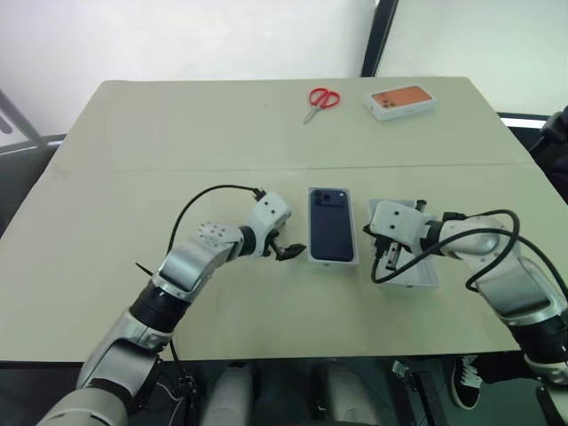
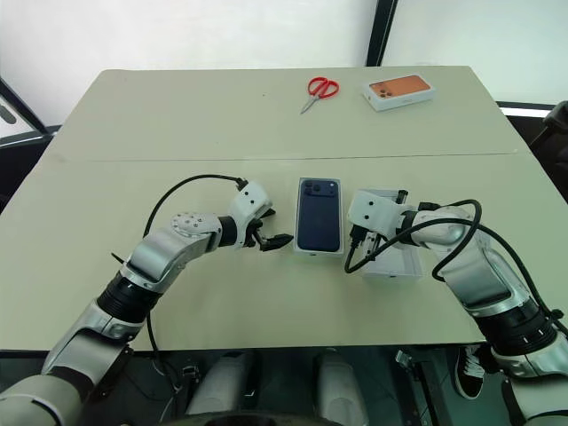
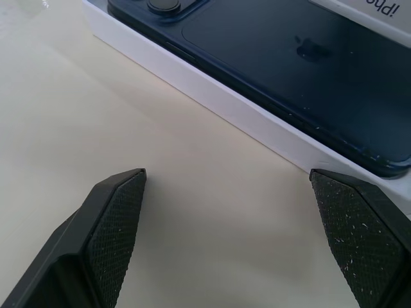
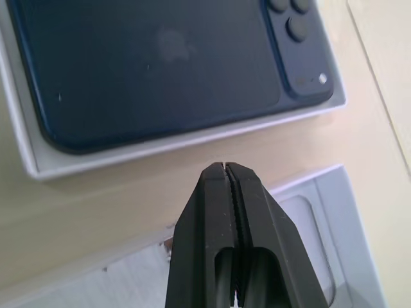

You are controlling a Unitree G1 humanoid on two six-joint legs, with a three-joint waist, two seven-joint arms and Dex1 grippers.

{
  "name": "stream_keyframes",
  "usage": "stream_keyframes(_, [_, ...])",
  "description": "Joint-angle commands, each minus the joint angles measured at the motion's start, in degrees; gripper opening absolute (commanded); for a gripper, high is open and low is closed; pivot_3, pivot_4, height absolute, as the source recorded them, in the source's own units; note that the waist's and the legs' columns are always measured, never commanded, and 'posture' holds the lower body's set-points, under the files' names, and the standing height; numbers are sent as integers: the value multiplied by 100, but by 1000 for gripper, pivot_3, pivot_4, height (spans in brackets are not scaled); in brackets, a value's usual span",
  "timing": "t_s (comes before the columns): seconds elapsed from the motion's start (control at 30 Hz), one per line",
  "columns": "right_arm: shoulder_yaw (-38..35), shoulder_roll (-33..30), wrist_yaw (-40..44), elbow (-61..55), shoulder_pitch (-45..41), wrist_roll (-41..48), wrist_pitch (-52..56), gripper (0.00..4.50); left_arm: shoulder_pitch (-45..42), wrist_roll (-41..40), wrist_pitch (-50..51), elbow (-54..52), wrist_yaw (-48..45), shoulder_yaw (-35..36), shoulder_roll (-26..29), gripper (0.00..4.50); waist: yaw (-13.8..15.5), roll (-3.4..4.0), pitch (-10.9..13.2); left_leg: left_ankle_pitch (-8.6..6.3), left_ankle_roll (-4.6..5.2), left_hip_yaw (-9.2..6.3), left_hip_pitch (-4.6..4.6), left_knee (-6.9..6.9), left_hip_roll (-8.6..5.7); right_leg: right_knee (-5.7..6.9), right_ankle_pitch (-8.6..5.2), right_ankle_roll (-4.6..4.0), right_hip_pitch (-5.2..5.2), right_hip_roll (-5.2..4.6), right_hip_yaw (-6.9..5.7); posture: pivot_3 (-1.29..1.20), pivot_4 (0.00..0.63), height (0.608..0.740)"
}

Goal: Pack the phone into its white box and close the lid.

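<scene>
The dark navy phone (image 1: 331, 224) lies camera side up inside the white box (image 1: 333, 262) at the middle of the table. My left gripper (image 1: 286, 251) hovers just to the left of the box, open, its two fingers (image 3: 115, 218) spread wide over bare table with nothing between them. To the right of the box lies the lid (image 1: 428, 280), pale inside facing up. Over the lid's far-left part, my right gripper (image 4: 225, 168) is shut and empty, with its tip pointing toward the box's right wall (image 4: 38, 160).
Red-handled scissors (image 1: 321, 99) and a small white box with an orange top (image 1: 400, 100) lie at the far side of the table. A seam runs across the tabletop behind the phone. The near table edge is close under my arms.
</scene>
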Motion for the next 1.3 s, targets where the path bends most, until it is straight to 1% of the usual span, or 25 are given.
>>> stream_keyframes(0.03, [47, -23, 23, -67, -106, -157, -174, 0, 7, 45, 52, -190, -92, 113, -30, 2905, 2, 0, 0, 0, 0, -1, 0, 0, 0, 0, 0, 0, 0, 0, 0, 0, 150, 740])
stream_keyframes(0.1, [143, -42, 11, 17, -145, -295, -261, 0, -17, 131, 67, -161, -74, 80, -49, 1974, 8, 0, 0, 0, 0, 0, 0, 0, 0, 0, 0, 0, 0, 0, 0, 0, 150, 740])
stream_keyframes(0.17, [175, -31, 0, 79, -177, -373, -310, 0, -61, 163, 86, -113, -60, 96, -106, 869, 13, 0, 0, 0, 0, 0, -1, 1, -1, -1, 0, 0, 0, 0, 0, 0, 150, 740])
stream_keyframes(0.23, [184, -9, 12, 109, -202, -401, -334, 0, -111, 218, 90, -52, -60, 102, -161, 21, 19, 0, 0, 0, 0, 1, -1, 4, -1, -1, 0, 1, 1, -1, 0, 0, 150, 740])
stream_keyframes(0.43, [422, 21, 41, 226, -325, -713, -525, 0, -275, 350, 61, 96, -309, -43, -248, 21, 12, 0, 0, 0, 0, 0, -4, 25, -1, 9, 1, 3, 3, 1, 0, 0, 150, 740])
stream_keyframes(0.73, [760, 303, 221, 254, -469, -1015, -790, 0, -500, 497, 3, 292, -706, -289, -525, 21, -6, 0, 0, 0, 0, 1, -10, 43, -2, 10, 3, 5, 4, 2, 0, 0, 150, 740])
stream_keyframes(1.07, [450, 105, 575, -110, -89, -892, -791, 0, -424, 354, 222, 33, -1025, -427, -816, 21, 42, 1, -1, -2, 4, 1, -13, 49, -3, 10, 3, 7, 6, 0, 0, 0, 150, 740])
stream_keyframes(1.3, [119, -69, 925, -699, 383, -670, -533, 0, -425, 303, 390, -142, -1293, -626, -942, 21, 40, 3, -2, -3, 6, 1, -13, 53, -4, 10, 4, 9, 8, -2, 0, 0, 150, 740])
